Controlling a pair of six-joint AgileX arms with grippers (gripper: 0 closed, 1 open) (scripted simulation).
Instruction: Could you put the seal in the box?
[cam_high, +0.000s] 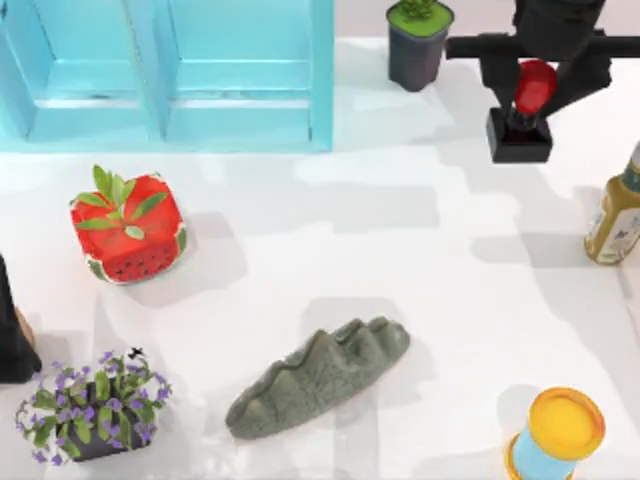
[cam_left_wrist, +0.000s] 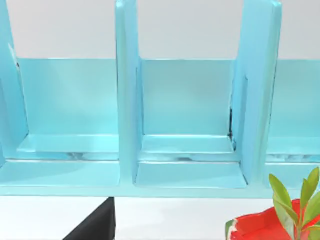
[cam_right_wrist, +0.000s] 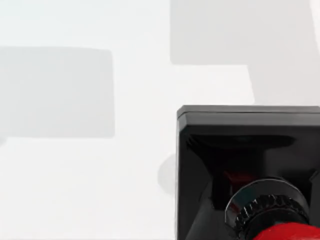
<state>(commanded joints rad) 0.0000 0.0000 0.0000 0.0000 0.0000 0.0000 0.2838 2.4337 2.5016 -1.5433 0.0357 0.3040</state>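
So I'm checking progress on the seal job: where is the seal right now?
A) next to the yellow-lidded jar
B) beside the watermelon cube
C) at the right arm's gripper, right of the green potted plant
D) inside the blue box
C: the top view shows the seal at the right gripper, right of the green plant pot and outside the box.

— Where's the seal (cam_high: 528, 100)?

— Far right of the surface (cam_high: 400, 260), well apart from the box (cam_high: 240, 110). Glossy red rounded knob on a black square block, knob uppermost; the right wrist view shows a ribbed black collar under the red knob.

— And the box?

— Large, light blue, open-topped, at the far left. Straight walls, upright dividers splitting it into compartments.
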